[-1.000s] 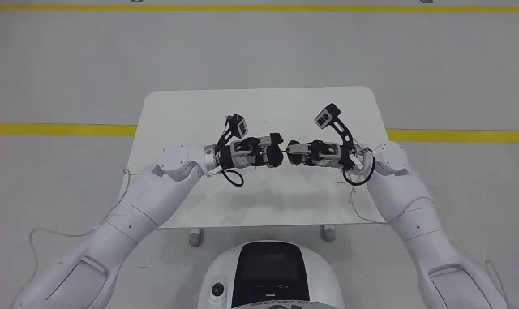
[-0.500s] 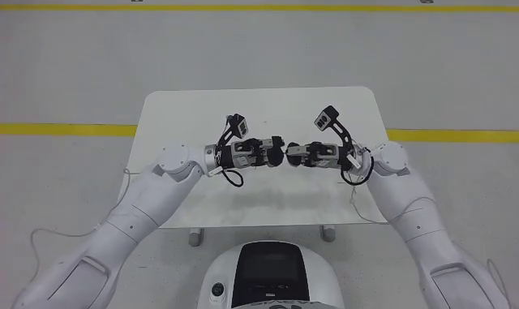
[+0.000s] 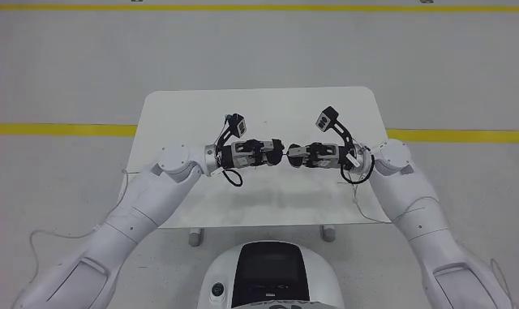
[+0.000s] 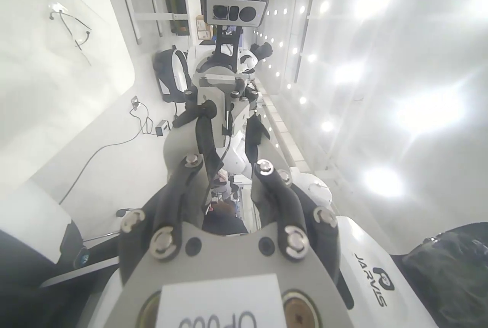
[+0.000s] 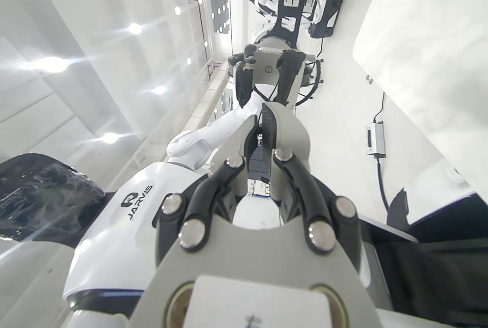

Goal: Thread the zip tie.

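Above the middle of the white table (image 3: 186, 114) my two grippers meet tip to tip. My left gripper (image 3: 280, 153) (image 4: 230, 119) is partly open, its black fingers (image 5: 242, 85) just short of the right gripper's tip. My right gripper (image 3: 293, 154) (image 5: 259, 123) is shut, its grey ribbed pads (image 5: 268, 127) pressed almost together. A thin dark strand, the zip tie (image 4: 225, 131), runs out from between them toward my left gripper. The strand's far end is hidden between the fingers.
A few thin black strands (image 4: 72, 28) lie on the table near a corner. Floor cables and a power brick (image 5: 375, 139) lie beyond the table's edge. Both grippers hang well above the tabletop.
The two grippers still have a small gap between them; the right one has edged toward the left one. The left one has partly closed; the right one is still shut.
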Controlling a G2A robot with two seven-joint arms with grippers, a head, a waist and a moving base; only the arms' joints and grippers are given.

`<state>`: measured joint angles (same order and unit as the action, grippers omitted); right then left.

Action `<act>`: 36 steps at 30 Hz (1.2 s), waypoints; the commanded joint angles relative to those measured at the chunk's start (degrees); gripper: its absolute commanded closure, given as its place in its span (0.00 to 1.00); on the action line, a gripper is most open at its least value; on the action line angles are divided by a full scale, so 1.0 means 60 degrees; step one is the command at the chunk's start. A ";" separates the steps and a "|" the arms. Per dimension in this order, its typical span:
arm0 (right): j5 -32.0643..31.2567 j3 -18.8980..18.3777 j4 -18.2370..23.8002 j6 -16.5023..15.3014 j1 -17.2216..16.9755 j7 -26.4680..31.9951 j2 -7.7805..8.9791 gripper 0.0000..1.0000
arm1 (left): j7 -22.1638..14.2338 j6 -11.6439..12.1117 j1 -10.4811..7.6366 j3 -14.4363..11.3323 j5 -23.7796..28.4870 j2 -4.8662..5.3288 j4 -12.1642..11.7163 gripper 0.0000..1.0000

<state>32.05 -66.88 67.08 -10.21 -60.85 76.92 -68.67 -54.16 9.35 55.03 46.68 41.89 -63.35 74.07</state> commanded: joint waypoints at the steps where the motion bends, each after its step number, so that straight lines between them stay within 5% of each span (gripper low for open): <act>1: -0.0101 0.0001 -0.0010 -0.0001 0.0013 -0.0084 0.0015 1.00 | -0.0003 -0.0021 0.0011 0.0019 -0.0030 -0.0002 0.0009 0.82; 36: -0.0070 0.0316 -0.0243 -0.0087 0.0074 -0.0743 0.0056 1.00 | -0.0039 -0.0196 0.0066 0.0067 -0.0567 -0.0107 -0.0003 0.92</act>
<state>31.62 -65.10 65.63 -10.79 -60.44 72.44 -68.32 -54.38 8.20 55.42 47.08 38.53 -63.98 74.08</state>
